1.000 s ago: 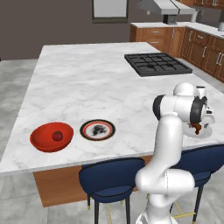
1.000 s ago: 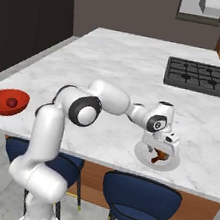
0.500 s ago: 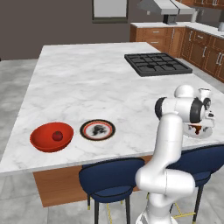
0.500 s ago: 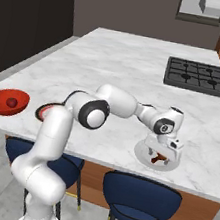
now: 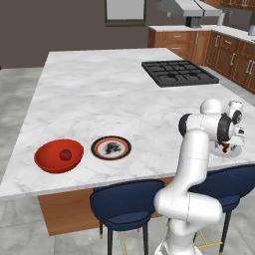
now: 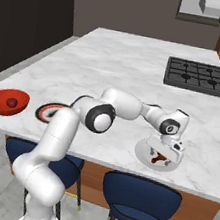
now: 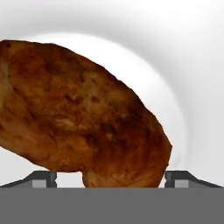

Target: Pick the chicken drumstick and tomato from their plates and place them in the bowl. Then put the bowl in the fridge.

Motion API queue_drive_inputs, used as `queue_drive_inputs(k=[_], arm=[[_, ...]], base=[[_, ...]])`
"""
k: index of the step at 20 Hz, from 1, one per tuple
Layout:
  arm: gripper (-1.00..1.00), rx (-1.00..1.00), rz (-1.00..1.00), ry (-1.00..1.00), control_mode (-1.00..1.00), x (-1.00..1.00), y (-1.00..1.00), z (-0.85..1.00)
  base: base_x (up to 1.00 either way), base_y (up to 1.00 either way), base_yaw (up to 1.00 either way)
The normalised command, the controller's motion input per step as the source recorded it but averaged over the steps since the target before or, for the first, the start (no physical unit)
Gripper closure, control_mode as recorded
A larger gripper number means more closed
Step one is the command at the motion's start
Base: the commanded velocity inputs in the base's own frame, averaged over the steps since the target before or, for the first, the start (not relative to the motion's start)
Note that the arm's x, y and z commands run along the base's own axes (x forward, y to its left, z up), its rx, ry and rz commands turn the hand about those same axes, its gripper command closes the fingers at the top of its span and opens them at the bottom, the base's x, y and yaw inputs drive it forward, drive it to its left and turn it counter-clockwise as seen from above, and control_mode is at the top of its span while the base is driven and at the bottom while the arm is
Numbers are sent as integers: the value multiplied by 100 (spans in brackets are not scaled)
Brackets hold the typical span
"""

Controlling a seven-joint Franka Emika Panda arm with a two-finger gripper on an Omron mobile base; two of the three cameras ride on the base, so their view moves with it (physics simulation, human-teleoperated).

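Note:
The chicken drumstick point(image 7: 87, 122) lies on the plain pale plate point(image 6: 143, 150) near the counter's front right edge, and it also shows as a brown spot under the hand point(image 5: 225, 147). My gripper point(image 7: 109, 179) is down over that plate, open, with one fingertip point(image 7: 43, 179) on each side of the drumstick's lower end; whether they touch it I cannot tell. From the right base view the gripper point(image 6: 163, 154) stands right above the drumstick point(image 6: 159, 160). The tomato point(image 5: 65, 155) sits inside the red bowl point(image 5: 47, 160) at the front left. Beside the bowl lies the dark-rimmed plate point(image 5: 111, 147). The fridge is out of view.
A black cooktop point(image 5: 178, 72) is set into the marble island's far right. Two blue stools point(image 5: 132, 201) stand under the front edge. Wooden cabinets point(image 5: 234, 60) line the far right wall.
The hand has sunk lower onto the pale plate and shifted slightly right, bringing its fingers down around the drumstick. Bowl, tomato and dark-rimmed plate have not moved.

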Motion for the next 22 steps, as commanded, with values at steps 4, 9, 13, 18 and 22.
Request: queue_drive_inputs(k=[4,9,13,18,22], arm=[[100,0,4,0,-100,0,0,-14],[100,-8,8,0,-100,-15,10,-28],[100,-16,6,0,-100,-12,29,-27],[100,-9,3,-6,-100,-2,26,4],[100,0,1,-9,-100,-9,27,32]], base=[[0,0,0],[0,0,0],[0,0,0],[0,0,0],[0,0,0]])
